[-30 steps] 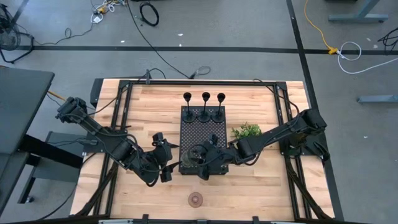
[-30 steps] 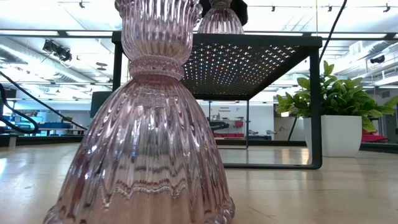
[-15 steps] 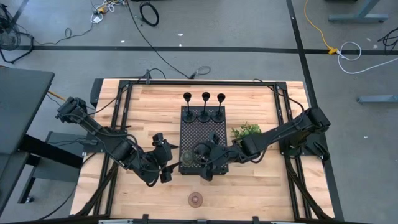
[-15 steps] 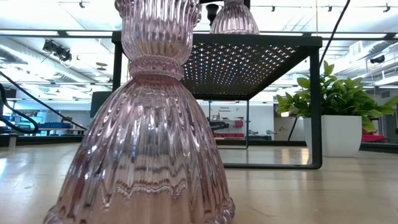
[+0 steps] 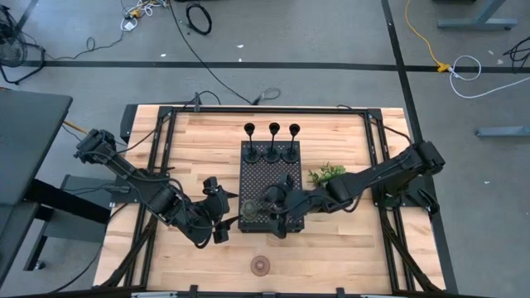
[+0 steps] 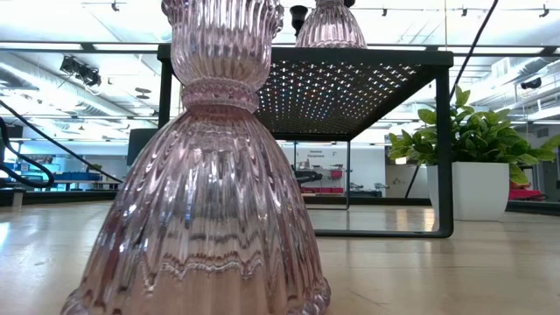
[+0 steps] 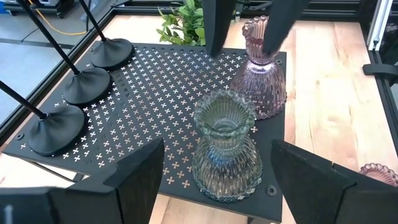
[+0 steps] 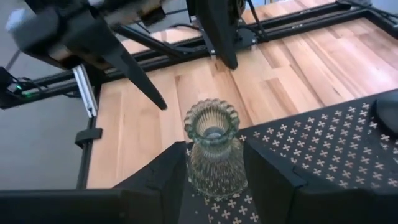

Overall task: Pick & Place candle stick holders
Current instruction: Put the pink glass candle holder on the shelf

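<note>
Pink glass holder [image 5: 261,265] alone on the table's [image 5: 348,248] near edge: not yet placed. On the tray [image 7: 155,99]: green glass holder [image 7: 225,149] at the near corner, second pink one [image 7: 260,71] beside it. Right gripper [image 7: 239,25] is up clear of that one, fingers spread, seemingly released. Left gripper [image 5: 217,217] open, beside the tray. Three black holders [image 5: 272,141] along the far edge. Five placed, one left.

A leafy plant [image 5: 328,173] (white pot) stands beside the perforated tray [image 5: 270,184].
</note>
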Motion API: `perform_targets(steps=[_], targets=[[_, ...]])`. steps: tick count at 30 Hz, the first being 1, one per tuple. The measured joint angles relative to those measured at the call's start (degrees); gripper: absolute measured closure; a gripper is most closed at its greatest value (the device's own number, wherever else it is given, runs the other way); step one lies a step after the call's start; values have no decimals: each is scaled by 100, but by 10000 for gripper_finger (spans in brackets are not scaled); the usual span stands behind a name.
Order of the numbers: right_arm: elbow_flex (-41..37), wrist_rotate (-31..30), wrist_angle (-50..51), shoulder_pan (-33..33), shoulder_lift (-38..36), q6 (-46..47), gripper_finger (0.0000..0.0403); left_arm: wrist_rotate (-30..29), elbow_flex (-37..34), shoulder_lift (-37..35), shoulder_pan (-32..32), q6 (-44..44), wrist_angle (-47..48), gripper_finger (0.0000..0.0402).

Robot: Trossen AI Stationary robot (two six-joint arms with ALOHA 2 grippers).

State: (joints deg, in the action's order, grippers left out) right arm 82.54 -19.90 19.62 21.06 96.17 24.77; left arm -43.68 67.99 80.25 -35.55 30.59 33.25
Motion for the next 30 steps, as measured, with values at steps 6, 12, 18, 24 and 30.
perform_targets(steps=[6,12,18,24,30], targets=[[0,136,213,125,-343,20,240,0,0,0,0,-2,0,106],[0,91,629,489,-609,96,240,0,0,0,0,-2,-2,106],[0,148,663,999,-627,191,240,0,0,0,0,6,-1,106],[0,2,637,1562,-627,461,240,0,0,2,0,13,0,106],[0,-294,646,2169,-627,717,240,7,0,2,-2,71,0,106]])
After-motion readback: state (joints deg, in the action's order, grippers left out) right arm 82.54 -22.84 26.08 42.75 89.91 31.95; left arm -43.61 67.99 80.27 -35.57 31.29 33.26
